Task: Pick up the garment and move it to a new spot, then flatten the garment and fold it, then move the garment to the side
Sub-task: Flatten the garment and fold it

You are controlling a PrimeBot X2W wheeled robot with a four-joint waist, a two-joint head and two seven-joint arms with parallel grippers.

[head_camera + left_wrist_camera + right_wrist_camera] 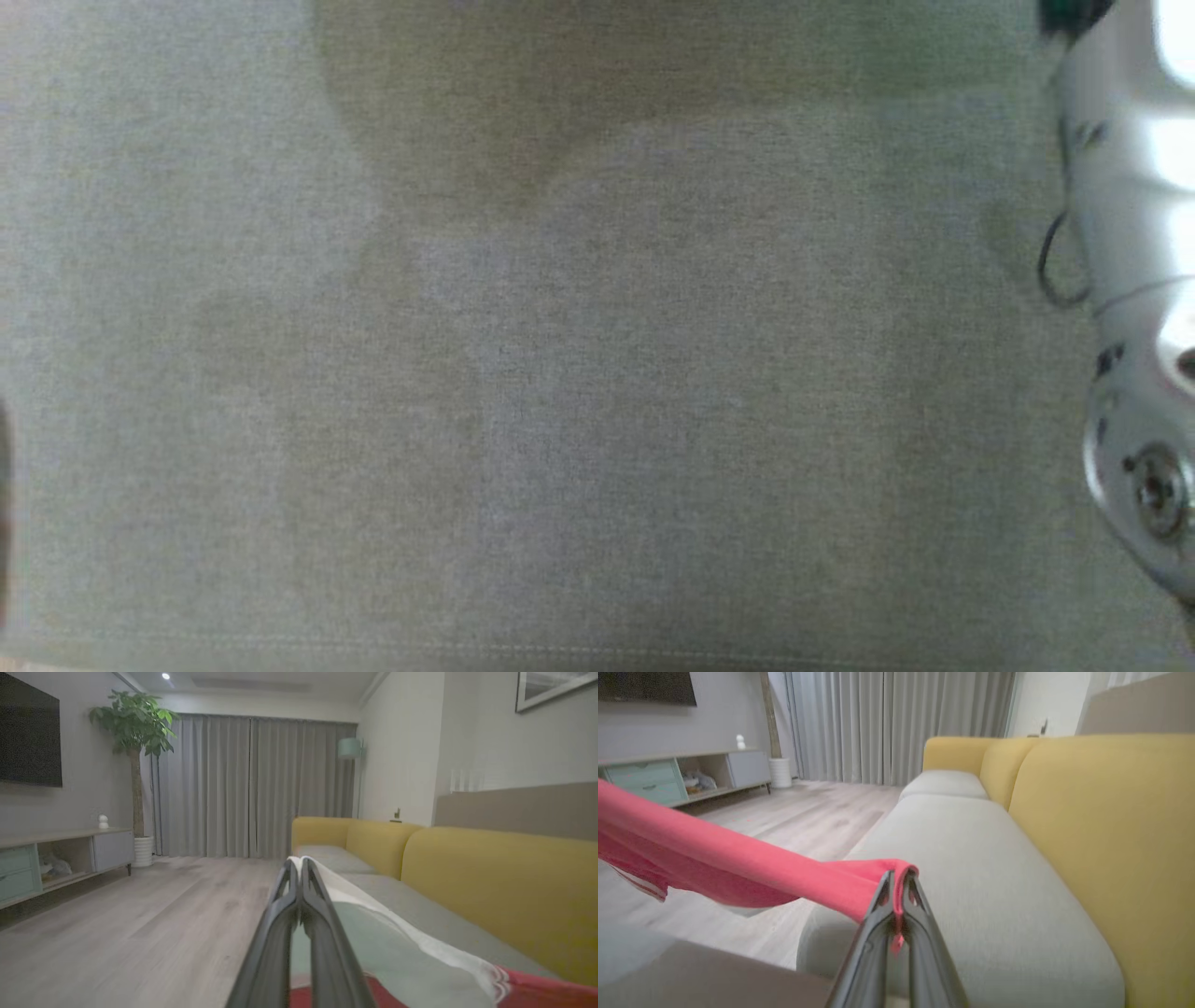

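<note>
The garment is red with a white panel and a white band. In the right wrist view its red cloth point(714, 863) stretches away to the left, above the sofa's front edge, and my right gripper point(899, 877) is shut on a fold of it. In the left wrist view the white part point(397, 952) runs along the right of my fingers, with red cloth at the bottom. My left gripper point(299, 863) is shut, and the white edge of the garment sits at its tips. The head view has my pale right forearm point(1134, 280) at the right edge.
A grey sofa seat point(971, 858) with yellow back cushions point(1111, 826) lies under and ahead of both grippers, and the same grey cloth point(560, 373) is in the head view. Wooden floor point(140, 914), a low TV cabinet point(65, 858), a potted plant point(135, 732) and curtains are beyond.
</note>
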